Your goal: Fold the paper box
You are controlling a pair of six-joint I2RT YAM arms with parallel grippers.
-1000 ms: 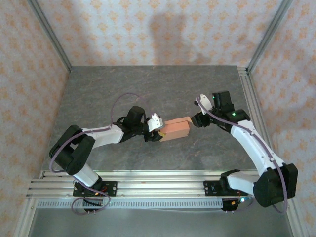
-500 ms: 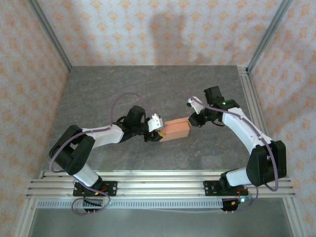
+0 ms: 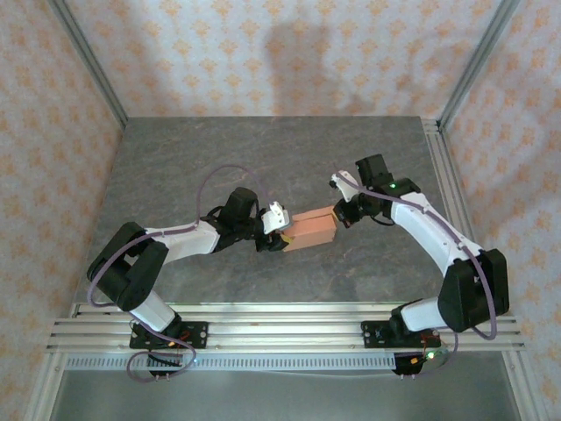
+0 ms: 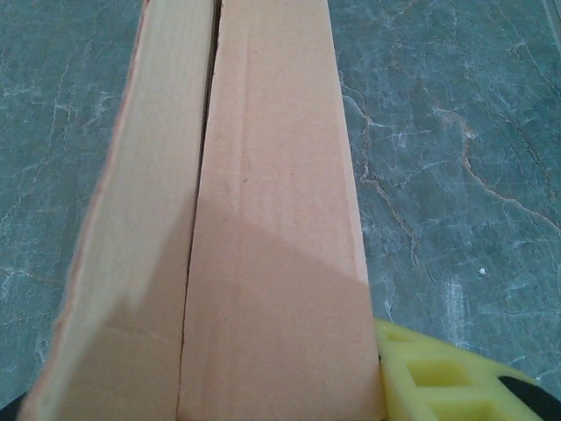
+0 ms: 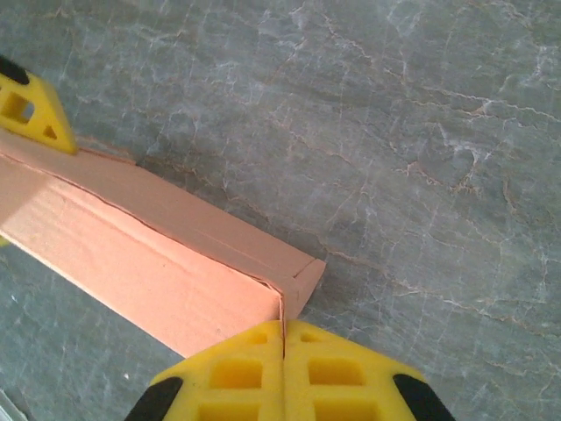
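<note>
- The paper box (image 3: 312, 230) lies low over the middle of the table (image 3: 263, 149), and the left gripper (image 3: 282, 230) is clamped across its left end.
- The right gripper (image 5: 282, 355) has its pads pressed together right at the box's other end. Whether a sliver of flap is caught between them is hard to say.
- A hard push along the length could buckle the thin card or slide it through the left hold.
- The long top seam gapes slightly, so any twist between the arms may pop it open.
</note>
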